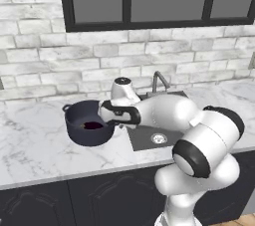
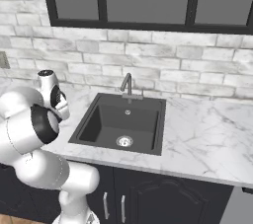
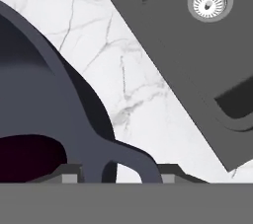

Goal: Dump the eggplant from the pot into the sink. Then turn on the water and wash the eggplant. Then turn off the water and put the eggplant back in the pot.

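I see the small dark purple eggplant (image 1: 91, 125) lying inside the round, deep navy-grey matte pot (image 1: 82, 133), which stands on marble just beside the dark grey recessed sink (image 2: 121, 124). My gripper (image 1: 118, 122) is clamped on the pot's sink-side loop handle (image 3: 126, 161). I judge dumping is next: lift, carry over the basin, tip. The arm reaches low across the sink.

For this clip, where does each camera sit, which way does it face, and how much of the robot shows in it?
Left base view: behind the arm's left, facing the counter; arm reaches to the pot holding the eggplant.
Right base view: behind the arm's right, facing the sink and faucet; arm at left.
Hand view: on the hand, facing down the gripper shut on the pot's handle.
Shared: sink drain, marble counter.
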Available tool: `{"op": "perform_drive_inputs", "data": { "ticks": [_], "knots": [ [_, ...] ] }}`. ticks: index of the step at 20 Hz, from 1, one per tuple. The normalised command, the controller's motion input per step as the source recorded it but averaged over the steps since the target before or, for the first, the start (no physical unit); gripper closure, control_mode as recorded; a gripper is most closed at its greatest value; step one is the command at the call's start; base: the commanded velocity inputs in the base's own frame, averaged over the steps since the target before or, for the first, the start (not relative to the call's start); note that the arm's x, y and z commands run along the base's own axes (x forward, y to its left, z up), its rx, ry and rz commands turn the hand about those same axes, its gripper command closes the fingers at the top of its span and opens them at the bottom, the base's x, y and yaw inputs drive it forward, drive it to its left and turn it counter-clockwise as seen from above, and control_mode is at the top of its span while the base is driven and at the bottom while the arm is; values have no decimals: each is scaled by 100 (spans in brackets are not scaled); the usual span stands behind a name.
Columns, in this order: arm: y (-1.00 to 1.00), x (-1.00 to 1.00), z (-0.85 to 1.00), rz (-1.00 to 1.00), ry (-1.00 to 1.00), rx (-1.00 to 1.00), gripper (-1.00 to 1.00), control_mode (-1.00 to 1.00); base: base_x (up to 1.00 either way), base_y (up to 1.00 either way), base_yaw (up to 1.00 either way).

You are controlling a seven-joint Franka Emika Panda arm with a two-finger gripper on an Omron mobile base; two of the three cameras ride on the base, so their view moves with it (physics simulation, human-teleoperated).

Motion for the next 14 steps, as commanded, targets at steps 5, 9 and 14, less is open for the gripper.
{"op": "perform_drive_inputs", "data": {
  "ticks": [5, 9, 14],
  "knots": [
    [-38, 0, 56, -49, 2, 14, 100, -100, 0, 0, 0],
    [-49, 0, 51, -48, 17, 23, 100, -100, 0, 0, 0],
    [-31, 0, 25, -41, 26, 29, 100, -100, 0, 0, 0]
  ]
}}
